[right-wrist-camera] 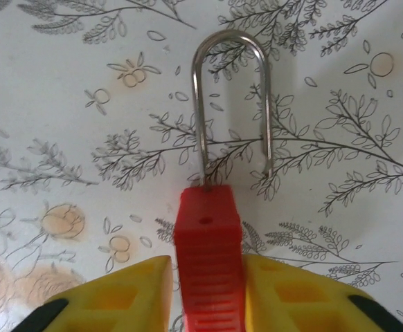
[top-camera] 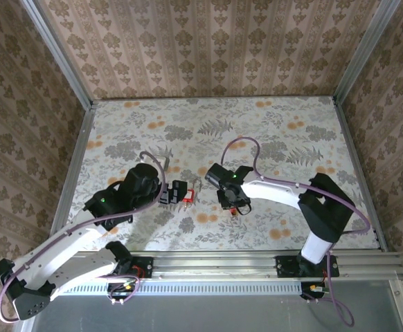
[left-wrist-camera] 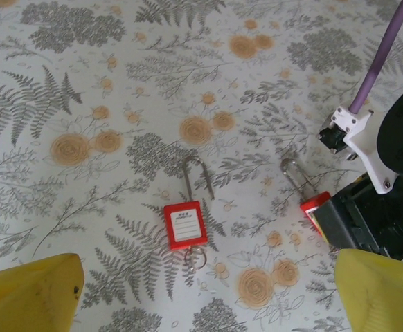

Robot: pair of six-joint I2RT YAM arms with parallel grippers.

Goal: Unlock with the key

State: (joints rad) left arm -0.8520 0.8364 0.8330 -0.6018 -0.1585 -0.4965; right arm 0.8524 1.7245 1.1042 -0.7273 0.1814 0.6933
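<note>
A red padlock point(left-wrist-camera: 185, 225) lies flat on the floral table with its steel shackle point(left-wrist-camera: 196, 176) pointing away. A small key ring point(left-wrist-camera: 195, 259) hangs at its bottom end; the key itself is hard to make out. My left gripper point(left-wrist-camera: 201, 304) hovers above it, open, its yellow fingers point(left-wrist-camera: 28, 294) wide apart and holding nothing. In the top view this padlock point(top-camera: 187, 201) lies just right of the left gripper point(top-camera: 172, 194). My right gripper point(right-wrist-camera: 207, 277) is shut on a second red padlock point(right-wrist-camera: 207, 235). That padlock's shackle point(right-wrist-camera: 230, 41) has one leg free of the body.
The right arm's black wrist and purple cable point(left-wrist-camera: 378, 69) fill the right side of the left wrist view, close to the second padlock point(left-wrist-camera: 314, 204). Patterned walls and metal rails point(top-camera: 77, 159) bound the table. Open table lies behind both grippers.
</note>
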